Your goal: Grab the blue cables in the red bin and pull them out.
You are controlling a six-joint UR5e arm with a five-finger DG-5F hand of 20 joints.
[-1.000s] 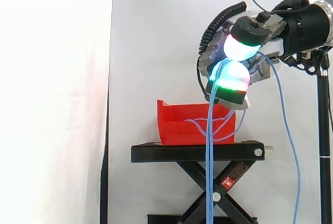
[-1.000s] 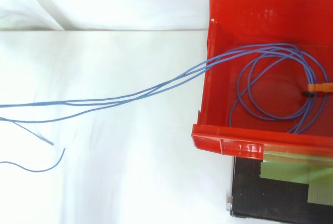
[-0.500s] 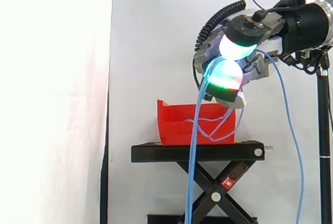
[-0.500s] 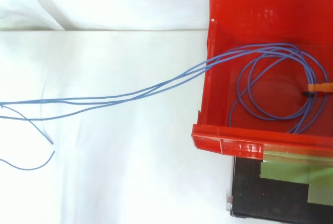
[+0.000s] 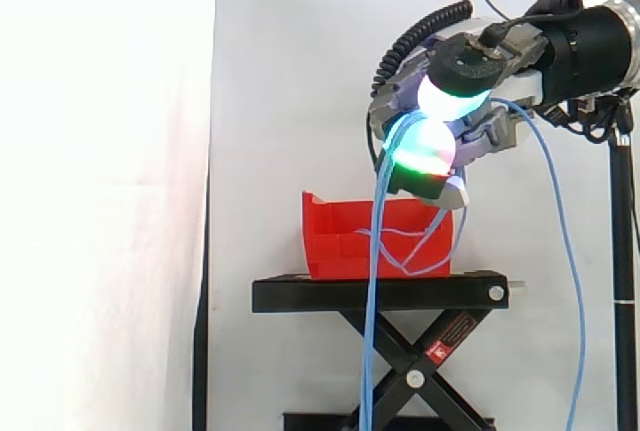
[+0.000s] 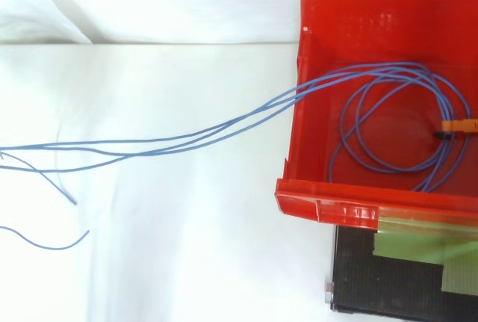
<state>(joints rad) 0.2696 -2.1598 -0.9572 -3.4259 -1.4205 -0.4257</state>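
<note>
Blue cables (image 5: 370, 331), pinched by the robot hand (image 5: 482, 59), leave the red bin (image 6: 351, 1) and run off the top view's edge.

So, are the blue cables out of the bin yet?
Partly: some cables lie coiled inside the bin, while strands run out over its wall to the hand gripping them.

Level side view and close overhead view, both on the red bin (image 5: 335, 246) (image 6: 321, 207)
</note>
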